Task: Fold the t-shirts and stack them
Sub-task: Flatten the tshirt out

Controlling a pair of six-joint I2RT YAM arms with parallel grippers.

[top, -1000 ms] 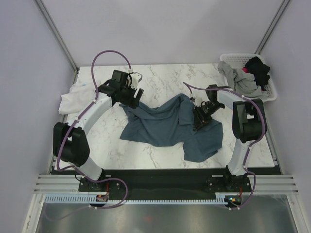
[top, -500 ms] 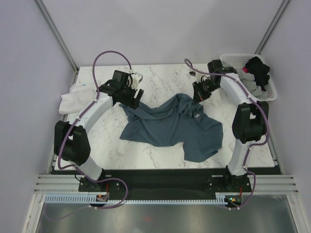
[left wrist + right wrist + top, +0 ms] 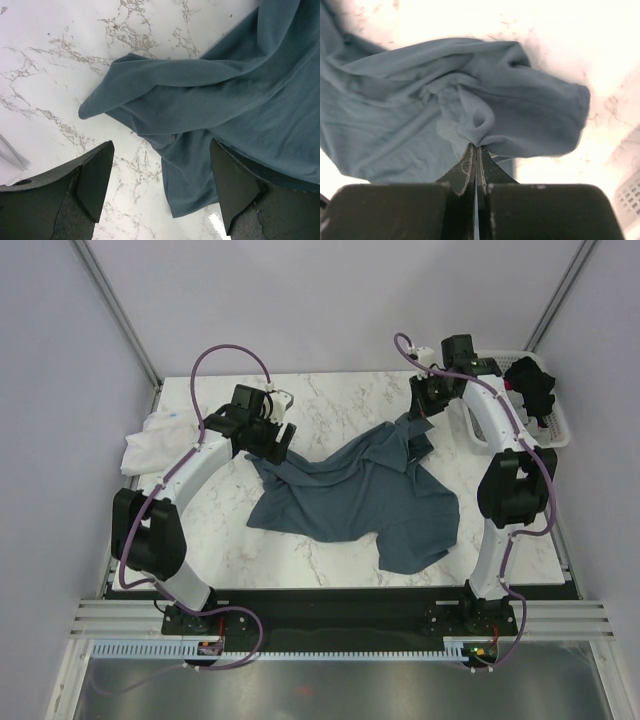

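A slate-blue t-shirt (image 3: 350, 495) lies crumpled across the middle of the marble table (image 3: 330, 400). My right gripper (image 3: 422, 412) is shut on a fold of its far right part and holds that part raised; in the right wrist view the cloth (image 3: 470, 100) bunches right at the closed fingertips (image 3: 476, 146). My left gripper (image 3: 275, 445) is open and empty, just above the shirt's left corner (image 3: 165, 100). A white t-shirt (image 3: 150, 445) lies at the table's left edge. Grey and black shirts (image 3: 535, 390) lie in the basket.
A white plastic lattice basket (image 3: 555, 430) stands at the far right corner of the table, close to my right arm. Grey walls close in the table on three sides. The black arm bases sit along the near edge.
My right gripper has moved away from me toward the far right corner, dragging the shirt's right part up and back with it. The left arm has not moved.
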